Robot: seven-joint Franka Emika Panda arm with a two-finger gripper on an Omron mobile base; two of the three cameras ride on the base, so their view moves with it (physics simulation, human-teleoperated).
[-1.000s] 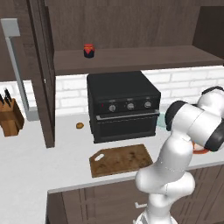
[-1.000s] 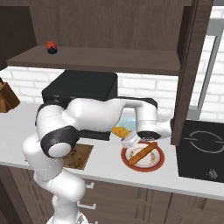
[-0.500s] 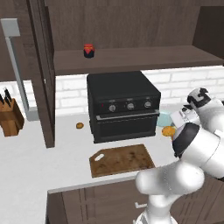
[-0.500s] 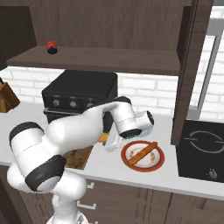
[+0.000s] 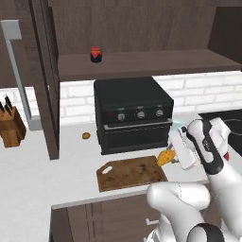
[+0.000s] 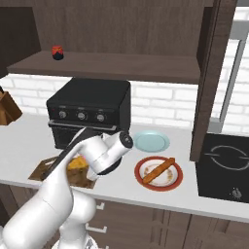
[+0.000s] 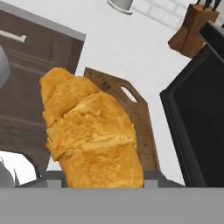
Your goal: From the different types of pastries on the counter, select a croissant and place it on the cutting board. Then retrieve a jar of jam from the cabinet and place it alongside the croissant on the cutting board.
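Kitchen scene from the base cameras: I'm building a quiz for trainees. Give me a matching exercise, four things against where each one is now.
Things:
1. croissant
2. jar of jam
3. long stick pastry
4. knife block

Places:
A. on the cabinet shelf
B. on the red-rimmed plate
C. on the counter, far from the oven
D. in the gripper, at the cutting board edge

Pairs: 1-D, 2-A, 3-B, 4-C
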